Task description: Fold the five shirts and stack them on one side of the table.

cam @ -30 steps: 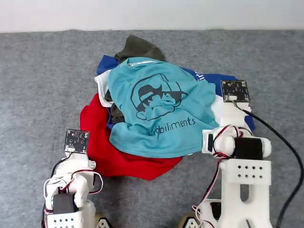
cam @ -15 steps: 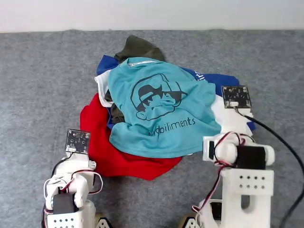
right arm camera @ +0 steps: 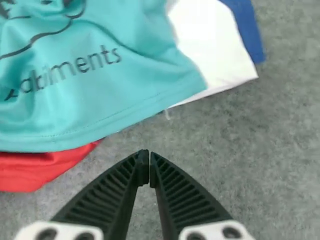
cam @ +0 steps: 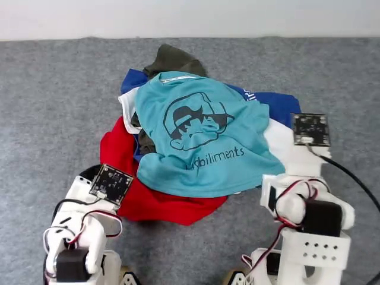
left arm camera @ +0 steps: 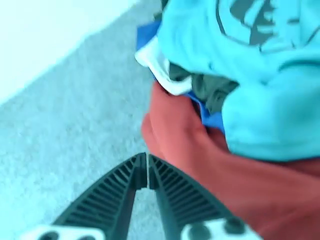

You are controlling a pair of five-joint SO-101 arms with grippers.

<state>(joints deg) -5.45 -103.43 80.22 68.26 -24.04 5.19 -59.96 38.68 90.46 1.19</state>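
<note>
Your left hand (left arm camera: 148,159) is clenched on nothing, tips just beside the red shirt (left arm camera: 200,165), over the grey bench (left arm camera: 60,125). Right hand (right arm camera: 149,156) is likewise pinched shut & empty, above bare bench just short of the hem of the teal shirt (right arm camera: 90,85), w/ the white shirt (right arm camera: 215,50) near.

Outward: all five shirts lie in one crumpled heap mid-bench. Teal shirt on top, red shirt under it at the front, white shirt & blue shirt (cam: 279,104) poking out toward the right arm, dark olive shirt (cam: 172,59) at the back.

Progress, by my read: approx. nil. No shirt is folded, no stack begun on either side. All five are left to pull out, flatten, fold & stack.
</note>
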